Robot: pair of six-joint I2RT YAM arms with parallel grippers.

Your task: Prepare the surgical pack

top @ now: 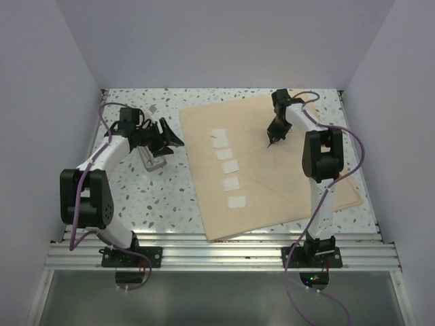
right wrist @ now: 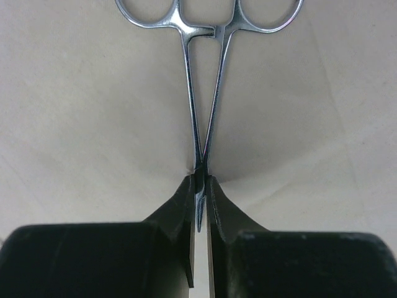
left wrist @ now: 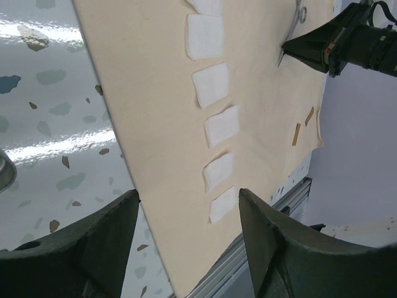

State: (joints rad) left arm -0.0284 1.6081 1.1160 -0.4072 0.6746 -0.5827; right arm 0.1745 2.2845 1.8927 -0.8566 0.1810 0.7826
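Large tan-beige cloth sheet (top: 285, 183) lies flat on speckled table (top: 156, 197), right of centre. Row of six white gauze squares (top: 228, 166) sits on its left part. Steel ring-handled forceps (right wrist: 205, 93) are on far half of sheet, rings pointing away from R wrist. Right gripper (right wrist: 201, 208) pinches forceps at thin tip end, fingers pressed together on it. Cloth puckers right at the tips, so fabric may be caught too. Judgement: step = pick/reposition forceps. To do it well: lift slow + straight up and check sheet doesn't rise w/ it. Grip is far from rings, so expect droop; keep wrist level, no fast yaw. Left gripper (top: 166, 139) is spread wide and holds nothing, near small silver rectangular tin (top: 153, 161), off sheet's left edge.
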